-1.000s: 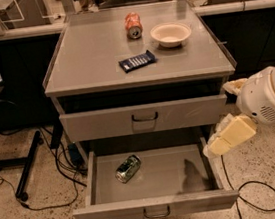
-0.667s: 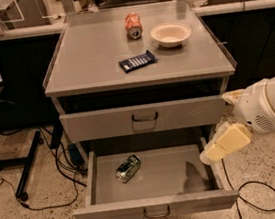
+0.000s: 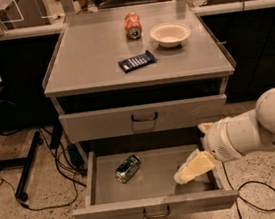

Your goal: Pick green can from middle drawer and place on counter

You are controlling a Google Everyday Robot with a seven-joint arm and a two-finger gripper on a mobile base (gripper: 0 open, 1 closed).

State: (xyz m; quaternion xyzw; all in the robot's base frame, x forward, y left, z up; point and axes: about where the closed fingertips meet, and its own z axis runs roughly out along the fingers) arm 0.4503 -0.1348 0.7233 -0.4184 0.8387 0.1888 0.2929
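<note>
The green can (image 3: 127,169) is lying on its side on the floor of the open middle drawer (image 3: 155,206). It is off to the left of the gripper (image 3: 182,176) and well apart from it, at about the same depth. It is probably light and thin-walled, so a hard squeeze could dent it. Its shiny round skin looks slippery, and lying like this it may roll when nudged. The best hold is likely across the middle of its body, with one jaw on each side.

The bulky white arm is reaching in from the right, with the wrist bending downward. The gripper is pointing down and leftward at the drawer's right front corner, close to the right wall. It is touching nothing, and it is spread wide open. Up above and behind the gripper, the counter (image 3: 90,57) is carrying an orange can (image 3: 133,25), a white bowl (image 3: 170,34) and a dark packet (image 3: 136,60).
</note>
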